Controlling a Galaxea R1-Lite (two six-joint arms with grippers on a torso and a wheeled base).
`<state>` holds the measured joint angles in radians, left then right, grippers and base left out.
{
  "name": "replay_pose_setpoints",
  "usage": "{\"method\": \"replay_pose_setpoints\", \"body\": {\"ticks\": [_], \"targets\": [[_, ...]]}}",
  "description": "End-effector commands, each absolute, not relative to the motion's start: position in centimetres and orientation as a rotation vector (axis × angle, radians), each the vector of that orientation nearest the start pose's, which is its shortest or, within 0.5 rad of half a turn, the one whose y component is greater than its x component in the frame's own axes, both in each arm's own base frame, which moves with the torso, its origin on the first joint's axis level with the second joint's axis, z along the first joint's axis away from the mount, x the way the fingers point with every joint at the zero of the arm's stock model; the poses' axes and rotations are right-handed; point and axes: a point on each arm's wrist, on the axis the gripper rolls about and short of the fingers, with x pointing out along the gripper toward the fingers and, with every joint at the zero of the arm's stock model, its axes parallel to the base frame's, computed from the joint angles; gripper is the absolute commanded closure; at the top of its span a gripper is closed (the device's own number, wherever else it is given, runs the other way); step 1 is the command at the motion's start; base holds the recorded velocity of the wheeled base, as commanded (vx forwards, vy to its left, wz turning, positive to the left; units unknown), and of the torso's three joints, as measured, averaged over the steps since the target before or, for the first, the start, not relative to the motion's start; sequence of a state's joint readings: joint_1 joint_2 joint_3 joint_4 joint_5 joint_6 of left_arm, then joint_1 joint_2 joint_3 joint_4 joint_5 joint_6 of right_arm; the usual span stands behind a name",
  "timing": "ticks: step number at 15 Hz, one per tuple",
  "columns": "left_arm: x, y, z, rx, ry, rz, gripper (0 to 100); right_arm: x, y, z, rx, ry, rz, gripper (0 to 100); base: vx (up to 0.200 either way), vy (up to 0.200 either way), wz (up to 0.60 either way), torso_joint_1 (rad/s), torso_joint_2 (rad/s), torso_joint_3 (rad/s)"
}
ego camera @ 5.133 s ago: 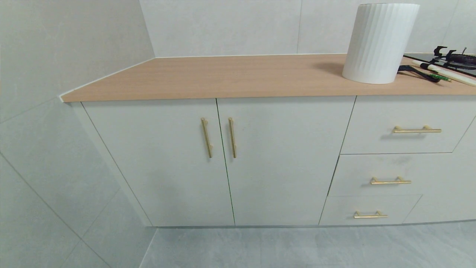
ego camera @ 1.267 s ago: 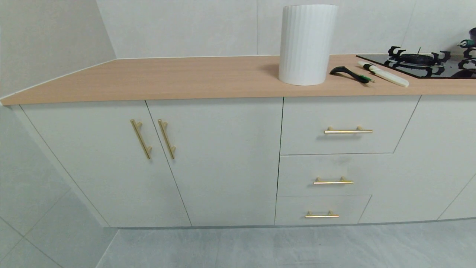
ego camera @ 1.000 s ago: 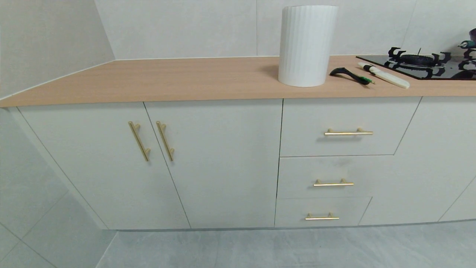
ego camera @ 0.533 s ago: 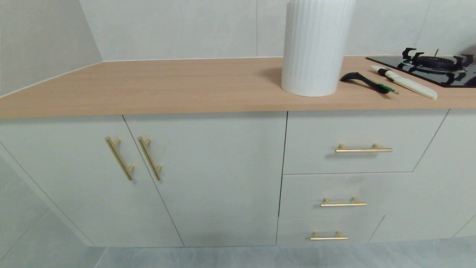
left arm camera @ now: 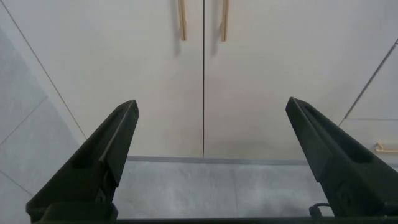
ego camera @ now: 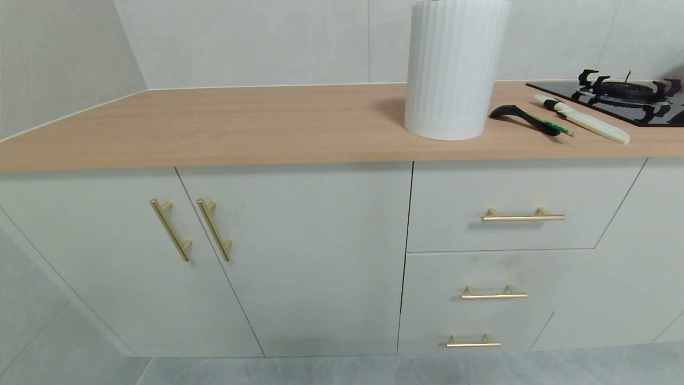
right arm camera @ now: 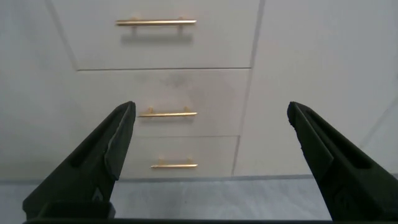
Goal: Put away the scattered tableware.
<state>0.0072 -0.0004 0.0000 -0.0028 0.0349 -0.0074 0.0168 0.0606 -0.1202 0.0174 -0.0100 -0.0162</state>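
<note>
**A:** Where's the tableware?

**B:** On the desk (ego camera: pixel 240 123), toward its right. A black utensil (ego camera: pixel 526 118) and a white knife (ego camera: pixel 582 118) lie side by side just right of the ribbed holder (ego camera: pixel 454 69), both running back-left to front-right.

**A:** And the tools?

**B:** The left tool (left arm camera: pixel 210 107) and right tool (right arm camera: pixel 211 109) are both spread wide and empty, down low. The left faces the doors (left arm camera: pixel 261 74), the right faces the drawers (right arm camera: pixel 161 93). The tableware sits above and rightward, so I'd judge the right arm nearer.

**A:** Do the views differ?

**B:** The head view gives the desk top, and the wrist views give the cabinet fronts.
</note>
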Motion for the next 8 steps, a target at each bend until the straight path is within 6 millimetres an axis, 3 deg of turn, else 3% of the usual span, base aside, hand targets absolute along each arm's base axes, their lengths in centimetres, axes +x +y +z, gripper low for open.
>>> {"method": "replay_pose_setpoints", "body": {"ticks": [1,5,8], "targets": [[-2.3,0.1,7.6,-0.008,-0.003,0.043,0,0.4,0.1,13.5,-0.023,0.194,0.108,0,0.0,0.0,0.0,0.0,0.0,0.0],[-2.3,0.1,7.6,-0.008,-0.003,0.043,0,6.8,0.7,15.4,-0.026,0.501,0.133,0,0.0,0.0,0.0,0.0,0.0,0.0],[-2.3,0.1,7.6,-0.008,-0.003,0.043,0,13.4,1.5,14.9,-0.037,0.709,0.151,0,0.0,0.0,0.0,0.0,0.0,0.0]]}}
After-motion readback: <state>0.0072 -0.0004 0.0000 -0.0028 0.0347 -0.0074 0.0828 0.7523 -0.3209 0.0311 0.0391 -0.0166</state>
